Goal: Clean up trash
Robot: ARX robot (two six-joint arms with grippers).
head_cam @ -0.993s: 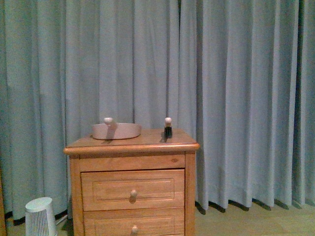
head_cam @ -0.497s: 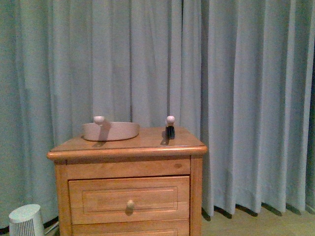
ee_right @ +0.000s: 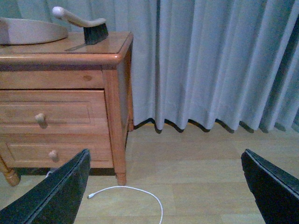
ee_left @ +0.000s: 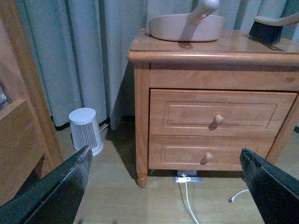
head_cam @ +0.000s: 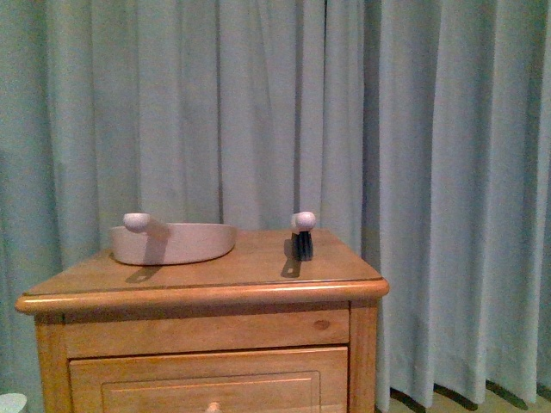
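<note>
Curtain [head_cam: 430, 172] backdrop; wooden nightstand [head_cam: 198, 297] carries dustpan [head_cam: 172, 243], brush [head_cam: 303, 241] alongside; left gripper [ee_left: 164, 151], right gripper [ee_right: 165, 151] spread wide, empty.

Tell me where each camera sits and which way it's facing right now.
Front view: on the body, about level with the nightstand top, facing dustpan, brush and curtain; no arms show.
Left wrist view: low, facing the drawers and a white floor appliance; open left gripper frames it.
Right wrist view: low, facing the nightstand's corner, curtain and floor cable; open right gripper shows.
Shared: all three show dustpan and brush.
</note>
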